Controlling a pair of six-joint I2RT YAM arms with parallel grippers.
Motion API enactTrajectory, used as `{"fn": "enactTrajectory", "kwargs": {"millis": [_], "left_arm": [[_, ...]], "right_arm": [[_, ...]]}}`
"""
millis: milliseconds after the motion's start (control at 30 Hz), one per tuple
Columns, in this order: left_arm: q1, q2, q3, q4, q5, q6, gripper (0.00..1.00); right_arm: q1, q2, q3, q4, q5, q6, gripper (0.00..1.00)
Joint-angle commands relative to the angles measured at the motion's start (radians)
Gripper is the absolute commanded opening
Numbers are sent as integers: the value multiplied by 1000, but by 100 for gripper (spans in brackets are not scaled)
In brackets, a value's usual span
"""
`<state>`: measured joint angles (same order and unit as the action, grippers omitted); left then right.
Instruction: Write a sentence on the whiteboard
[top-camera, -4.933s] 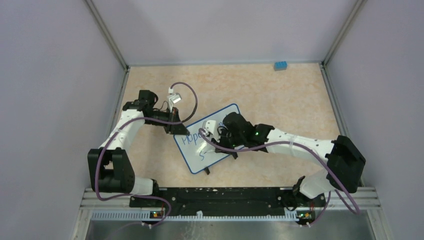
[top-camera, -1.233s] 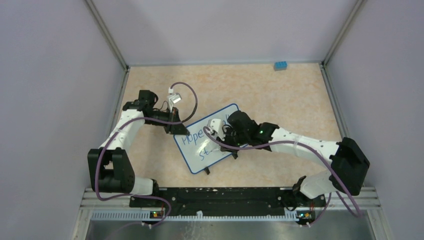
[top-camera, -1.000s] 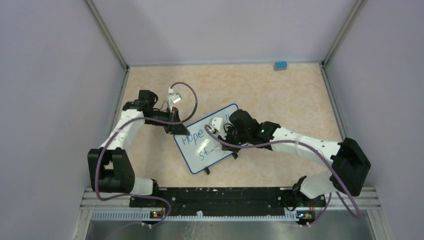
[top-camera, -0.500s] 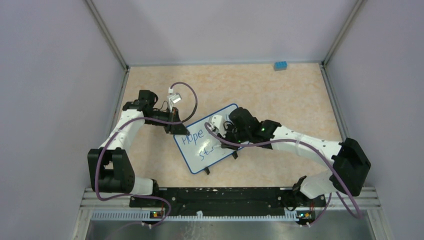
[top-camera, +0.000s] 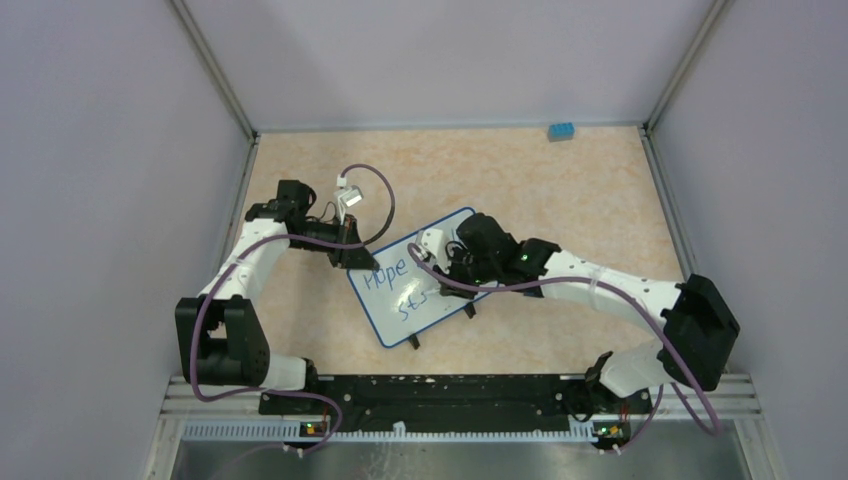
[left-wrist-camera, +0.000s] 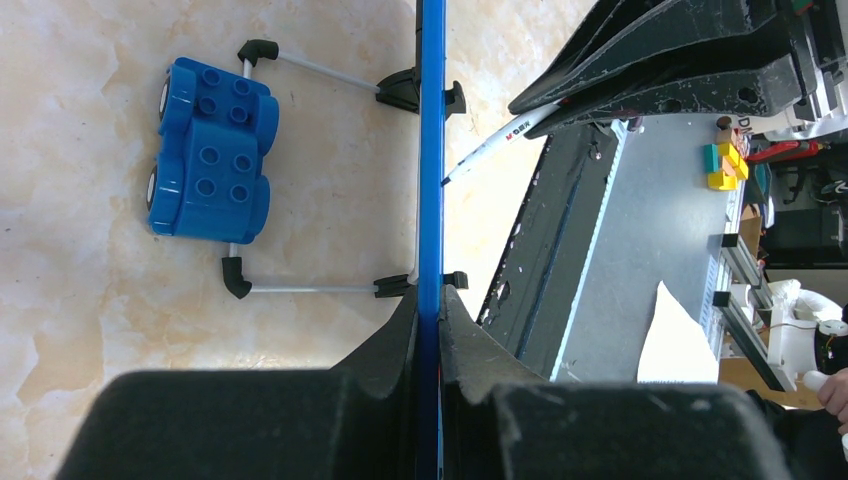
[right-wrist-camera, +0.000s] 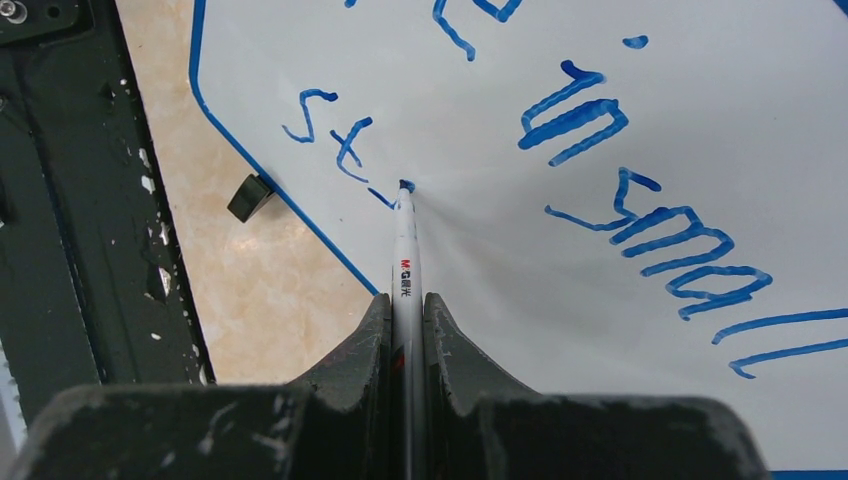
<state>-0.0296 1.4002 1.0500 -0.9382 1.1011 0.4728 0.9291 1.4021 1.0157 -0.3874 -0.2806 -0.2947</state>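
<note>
The whiteboard (top-camera: 395, 325) stands tilted at mid-table, and its face fills the right wrist view (right-wrist-camera: 560, 300). My left gripper (top-camera: 352, 258) is shut on its upper-left blue rim, seen edge-on between the pads (left-wrist-camera: 431, 300). My right gripper (top-camera: 450, 272) is shut on a white marker (right-wrist-camera: 405, 250). The marker's tip touches the board just right of "st". The sentence reads "Hope" (top-camera: 388, 272) then "in small" (right-wrist-camera: 640, 220) on the first line. The second line holds "st" (right-wrist-camera: 335, 135) and a fresh stroke. The right arm hides part of the writing from above.
A blue brick (top-camera: 561, 131) lies at the back right edge. A blue studded block (left-wrist-camera: 208, 150) sits behind the board between its wire feet. A black clip foot (right-wrist-camera: 250, 197) sticks out near the board's lower edge. The black rail (top-camera: 440, 392) runs along the near side.
The right gripper has slid a little to the right along the second line with the marker. That line has grown from "s" to "st" plus a stroke. The left arm has not moved.
</note>
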Motion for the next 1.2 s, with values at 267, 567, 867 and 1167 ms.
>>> {"fn": "enactTrajectory", "kwargs": {"millis": [267, 567, 867, 1167], "left_arm": [[-4, -17, -11, 9, -9, 12, 0], [-4, -15, -12, 9, -11, 9, 0], [-4, -13, -13, 13, -13, 9, 0], [-4, -12, -14, 14, -14, 7, 0]], "right_arm": [[30, 26, 9, 49, 3, 0, 0], [31, 11, -33, 50, -8, 1, 0], [31, -11, -55, 45, 3, 1, 0], [15, -41, -63, 32, 21, -3, 0]]}}
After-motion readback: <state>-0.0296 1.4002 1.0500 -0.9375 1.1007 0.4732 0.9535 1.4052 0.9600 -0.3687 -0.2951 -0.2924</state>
